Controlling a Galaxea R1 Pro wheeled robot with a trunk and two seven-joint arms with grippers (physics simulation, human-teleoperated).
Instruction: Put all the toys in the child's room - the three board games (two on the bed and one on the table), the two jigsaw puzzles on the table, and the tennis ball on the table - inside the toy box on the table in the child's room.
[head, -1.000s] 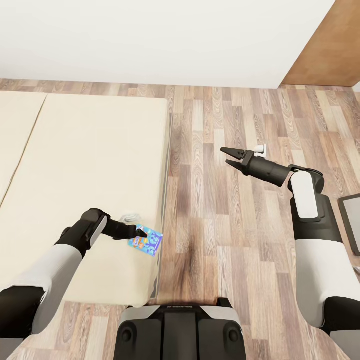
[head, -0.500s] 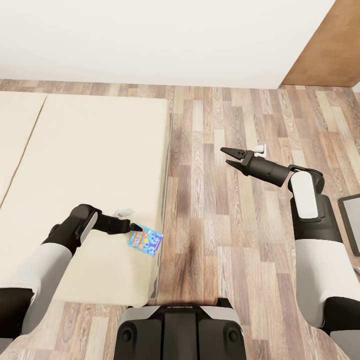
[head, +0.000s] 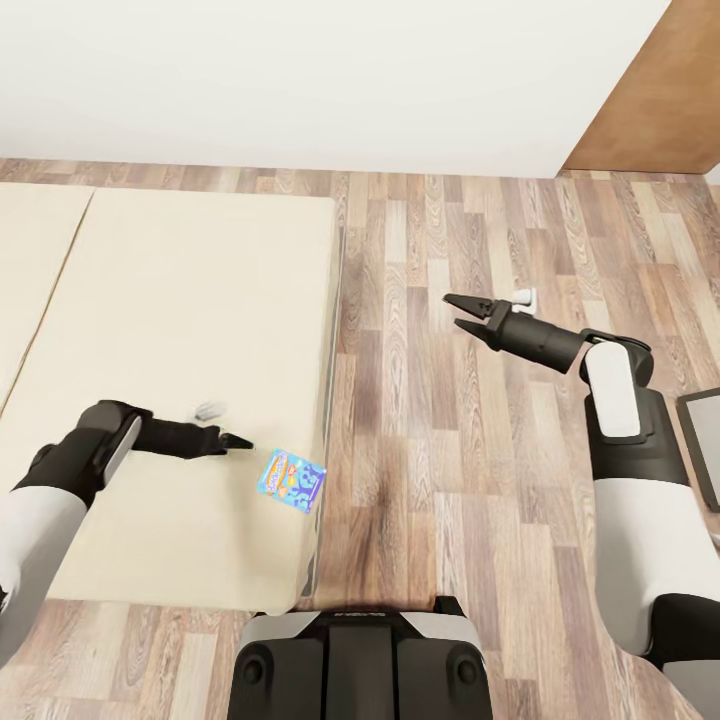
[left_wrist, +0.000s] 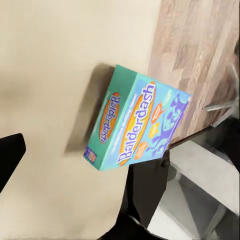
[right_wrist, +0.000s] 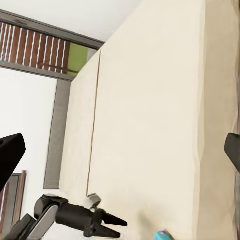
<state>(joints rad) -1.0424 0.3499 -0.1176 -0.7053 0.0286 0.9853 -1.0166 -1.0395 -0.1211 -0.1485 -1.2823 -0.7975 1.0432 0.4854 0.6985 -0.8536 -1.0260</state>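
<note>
The small blue game (head: 291, 480) lies flat on the bed (head: 180, 300), close to the bed's edge nearest the floor (head: 450, 450). The left claw (head: 236, 440) is beside it on the mattress, near but apart, and holds nothing. In the right wrist view its two fingers stand wide open. The right claw (head: 459, 311) hangs over the floor, wide open and empty, well apart from the bed.

The step in hand seems to be to draw the left claw back from the game. The box is fairly thick and lies flat on a soft mattress, so a grip across its short sides should hold better than one from above on the cover. The fingers must be open wider than the box before they come down.

The risk is the edge: a push toward the floor may slide the game off the bed. On the other side the mattress is bare and gives free room for the approach.
</note>
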